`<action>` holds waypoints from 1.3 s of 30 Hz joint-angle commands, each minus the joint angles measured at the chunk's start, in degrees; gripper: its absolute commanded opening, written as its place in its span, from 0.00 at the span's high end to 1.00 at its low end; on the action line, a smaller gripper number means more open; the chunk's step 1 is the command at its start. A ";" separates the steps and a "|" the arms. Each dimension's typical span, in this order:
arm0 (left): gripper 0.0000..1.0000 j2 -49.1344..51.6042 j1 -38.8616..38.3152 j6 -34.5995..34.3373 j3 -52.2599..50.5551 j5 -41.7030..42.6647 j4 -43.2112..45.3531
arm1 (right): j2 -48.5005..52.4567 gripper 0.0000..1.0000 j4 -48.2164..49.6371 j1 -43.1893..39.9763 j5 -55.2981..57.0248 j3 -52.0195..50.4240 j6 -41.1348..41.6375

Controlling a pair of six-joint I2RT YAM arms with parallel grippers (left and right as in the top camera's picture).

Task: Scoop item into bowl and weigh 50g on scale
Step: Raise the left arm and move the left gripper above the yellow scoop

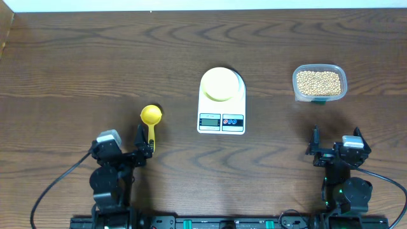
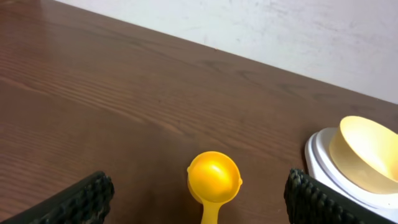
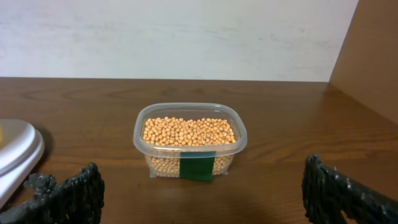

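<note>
The pale yellow-green bowl [image 1: 220, 84] sits empty on the white scale [image 1: 221, 121] at the table's middle; both also show in the left wrist view, the bowl [image 2: 364, 152] on the scale [image 2: 318, 155]. The tan beans [image 1: 319, 81] fill a clear tub [image 3: 186, 165] at the right; the beans [image 3: 189, 130] lie straight ahead of my right gripper [image 3: 202, 196], which is open and empty [image 1: 316, 147]. A yellow scoop [image 1: 151, 116] lies left of the scale. My left gripper [image 1: 145, 145] is open, its fingers [image 2: 199, 202] well above the table, not touching the scoop.
A wooden side wall [image 3: 373, 56] rises at the table's right edge and a pale wall [image 3: 174, 37] runs behind the table. A corner of the scale [image 3: 15, 152] shows left of the right gripper. Cables trail from both arm bases at the front edge.
</note>
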 commanded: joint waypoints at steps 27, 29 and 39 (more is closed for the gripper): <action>0.10 40.15 -0.17 3.17 33.07 0.07 -20.28 | -0.46 0.01 -0.20 0.24 0.68 -0.07 -0.11; 0.10 41.07 -0.17 3.23 34.73 0.04 -22.18 | -0.46 0.01 -0.20 0.24 0.68 -0.07 -0.11; 0.10 46.10 -0.07 4.46 44.35 -2.99 -32.26 | -0.46 0.01 -0.20 0.24 0.68 -0.07 -0.11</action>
